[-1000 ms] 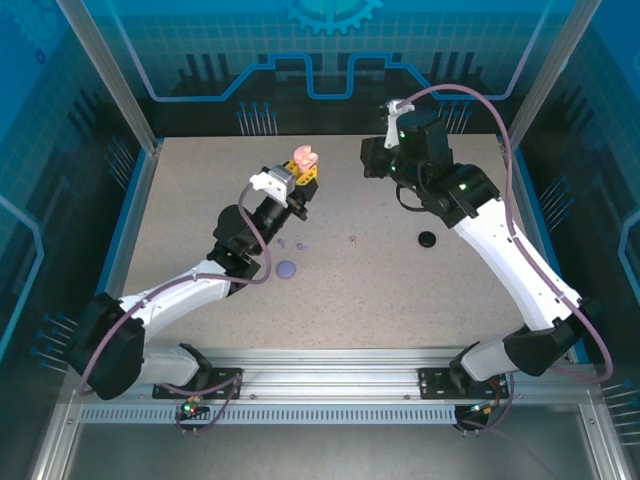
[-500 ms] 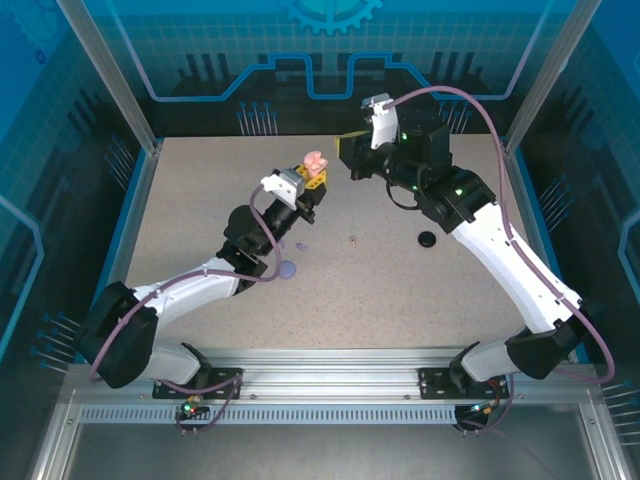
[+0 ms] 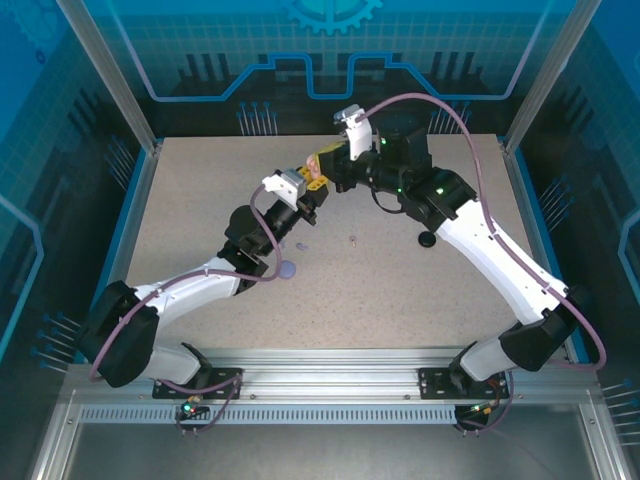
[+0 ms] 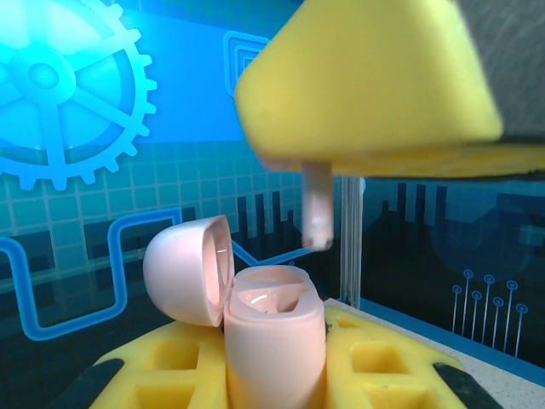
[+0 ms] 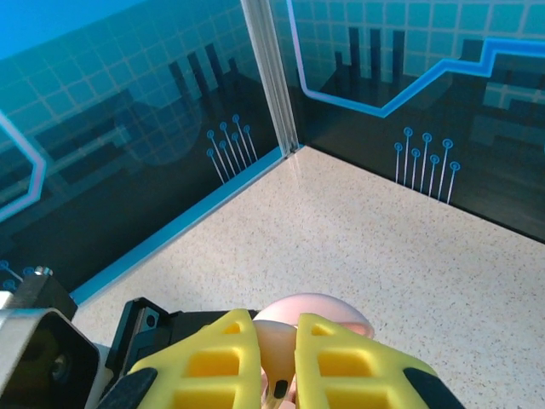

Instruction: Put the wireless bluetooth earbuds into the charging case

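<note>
Left gripper (image 3: 313, 179) is clamped on the pink case (image 4: 272, 341), upright, lid open. Right gripper (image 5: 274, 331) pinches a pink earbud (image 4: 317, 209), stem pointing down just above the case. We judge the earbud light, rigid and slick: grip the head gently.
</note>
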Robot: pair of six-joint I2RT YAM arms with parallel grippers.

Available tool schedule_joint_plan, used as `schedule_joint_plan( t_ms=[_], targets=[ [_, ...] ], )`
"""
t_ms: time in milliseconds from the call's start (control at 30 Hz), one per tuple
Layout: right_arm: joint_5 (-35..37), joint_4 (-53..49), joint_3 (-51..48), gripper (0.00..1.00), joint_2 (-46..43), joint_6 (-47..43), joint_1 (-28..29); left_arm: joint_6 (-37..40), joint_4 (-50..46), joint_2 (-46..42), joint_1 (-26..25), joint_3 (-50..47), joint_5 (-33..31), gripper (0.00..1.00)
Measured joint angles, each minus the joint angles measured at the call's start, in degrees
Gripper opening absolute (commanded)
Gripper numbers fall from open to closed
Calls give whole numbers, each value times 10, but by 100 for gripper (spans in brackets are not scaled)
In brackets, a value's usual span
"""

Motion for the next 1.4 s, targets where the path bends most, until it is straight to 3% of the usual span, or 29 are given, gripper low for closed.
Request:
schedule_joint_plan(
  t_ms=[967,1400],
  targets=[
    [26,-28,8,8,16,-27,2,2,-4,0,-5,0,0,0],
    [-27,-33,8,8,17,-82,-2,3,-10,0,-8,0,0,0]
  ],
)
